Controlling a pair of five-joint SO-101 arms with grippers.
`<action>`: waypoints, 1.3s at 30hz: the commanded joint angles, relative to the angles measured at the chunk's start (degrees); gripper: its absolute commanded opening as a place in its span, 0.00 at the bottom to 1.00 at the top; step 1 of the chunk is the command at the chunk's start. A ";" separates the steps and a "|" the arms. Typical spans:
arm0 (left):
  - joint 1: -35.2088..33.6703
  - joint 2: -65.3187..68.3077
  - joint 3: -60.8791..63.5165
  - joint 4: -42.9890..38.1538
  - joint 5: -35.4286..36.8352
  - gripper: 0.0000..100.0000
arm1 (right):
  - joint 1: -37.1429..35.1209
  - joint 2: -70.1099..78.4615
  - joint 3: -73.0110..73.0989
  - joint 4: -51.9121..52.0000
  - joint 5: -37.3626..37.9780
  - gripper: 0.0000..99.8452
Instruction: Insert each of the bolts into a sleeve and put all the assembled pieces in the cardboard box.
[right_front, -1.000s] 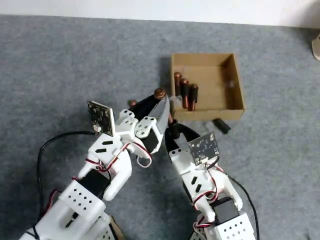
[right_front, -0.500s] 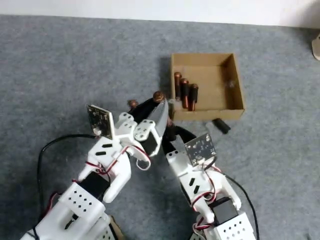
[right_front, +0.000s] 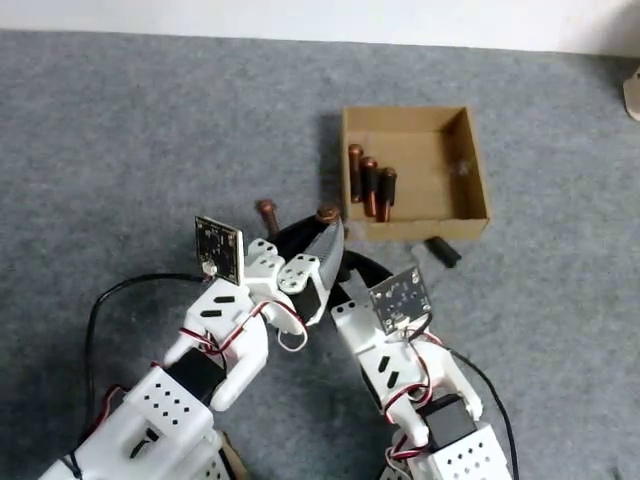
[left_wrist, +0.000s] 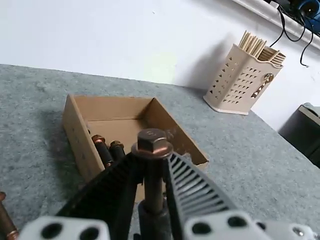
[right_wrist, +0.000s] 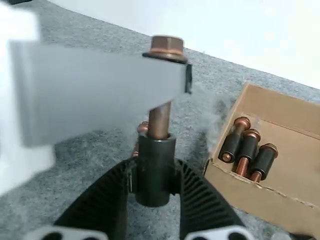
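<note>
My left gripper (right_front: 322, 230) is shut on a copper bolt (right_front: 328, 214), held upright with its hex head (left_wrist: 151, 142) above the fingers. Directly beneath it, my right gripper (right_front: 345, 268) is shut on a black sleeve (right_wrist: 156, 170), and the bolt's shank (right_wrist: 160, 120) enters the sleeve's top. The cardboard box (right_front: 415, 228) lies just beyond both grippers, with three assembled pieces (right_front: 369, 185) along its left wall. A loose bolt (right_front: 267, 213) lies on the carpet left of the grippers. A loose black sleeve (right_front: 442, 251) lies in front of the box.
Grey carpet covers the table. A perforated beige holder with sticks (left_wrist: 245, 75) stands far behind the box by the white wall. The right half of the box floor (right_front: 440, 170) is bare.
My left gripper has drawn back toward the near side with the bolt, bringing it down over the sleeve. The loose bolt on the carpet is now more in view. The right arm shifted slightly.
</note>
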 joint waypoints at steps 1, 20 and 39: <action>0.31 -1.36 -0.40 1.49 -8.18 0.11 | 2.24 -0.31 7.60 -0.31 0.62 0.01; -29.76 -1.36 -0.92 34.46 -11.34 0.41 | 9.63 0.31 7.60 7.34 0.62 0.01; -36.18 -0.92 -1.27 44.22 -14.68 0.41 | 14.64 20.62 -14.64 14.99 0.97 0.00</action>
